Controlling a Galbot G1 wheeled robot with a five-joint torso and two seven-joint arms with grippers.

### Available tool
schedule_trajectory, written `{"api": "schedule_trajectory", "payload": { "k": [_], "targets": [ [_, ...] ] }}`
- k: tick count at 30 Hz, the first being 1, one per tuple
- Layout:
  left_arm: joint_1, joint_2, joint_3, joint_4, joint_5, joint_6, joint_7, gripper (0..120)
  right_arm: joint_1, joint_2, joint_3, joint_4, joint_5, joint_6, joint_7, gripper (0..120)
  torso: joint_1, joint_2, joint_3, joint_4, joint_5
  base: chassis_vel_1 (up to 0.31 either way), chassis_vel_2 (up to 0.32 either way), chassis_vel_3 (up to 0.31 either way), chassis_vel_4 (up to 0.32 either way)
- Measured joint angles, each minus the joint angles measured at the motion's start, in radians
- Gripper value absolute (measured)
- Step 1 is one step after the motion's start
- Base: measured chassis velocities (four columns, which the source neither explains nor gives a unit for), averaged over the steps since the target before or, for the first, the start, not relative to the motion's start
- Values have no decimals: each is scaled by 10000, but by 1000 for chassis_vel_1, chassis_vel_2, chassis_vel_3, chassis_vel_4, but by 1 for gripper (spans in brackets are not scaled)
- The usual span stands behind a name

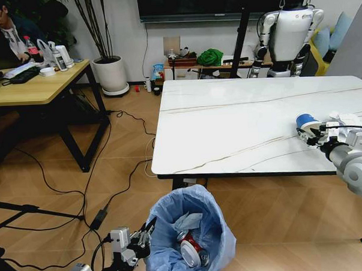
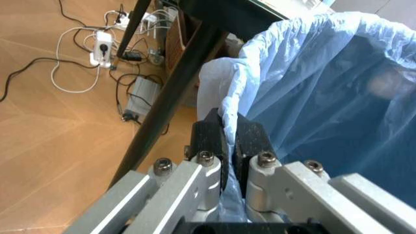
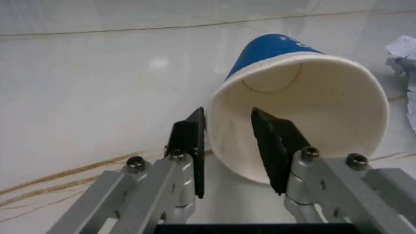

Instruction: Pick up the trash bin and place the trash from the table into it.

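The trash bin (image 1: 188,228), lined with a blue bag, is held up off the floor just in front of the table (image 1: 228,121). My left gripper (image 1: 146,230) is shut on its rim, the fingers (image 2: 211,139) pinching the bag edge of the bin (image 2: 325,92). A crushed red can (image 1: 192,250) and some paper lie inside. On the table's right side a blue paper cup (image 1: 305,123) lies on its side. My right gripper (image 3: 227,134) is open astride the cup's (image 3: 293,97) rim, one finger inside the mouth, one outside. White paper wads (image 1: 348,119) lie just beyond.
A wooden desk (image 1: 41,87) with a seated person stands at the left. Cables (image 1: 81,194) run across the floor. A white plant pot (image 1: 111,75) and another robot (image 1: 288,35) stand at the back. A black table leg (image 2: 169,97) stands close to the bin.
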Motion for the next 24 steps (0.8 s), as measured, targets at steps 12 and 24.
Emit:
{"api": "schedule_trajectory", "payload": {
  "k": [12, 24],
  "targets": [
    [-39, 52, -12, 15, -47, 3, -6, 0, 9, 18, -50, -41, -32, 5, 13, 0, 0, 0, 0, 0, -1, 0, 0, 0, 0],
    [-116, 112, 16, 96, -159, 23, -43, 0, -552, -191, 376, 894, -213, 843, -1172, 0, 0, 0, 1, -1, -8, 0, 0, 0, 0]
  ]
}}
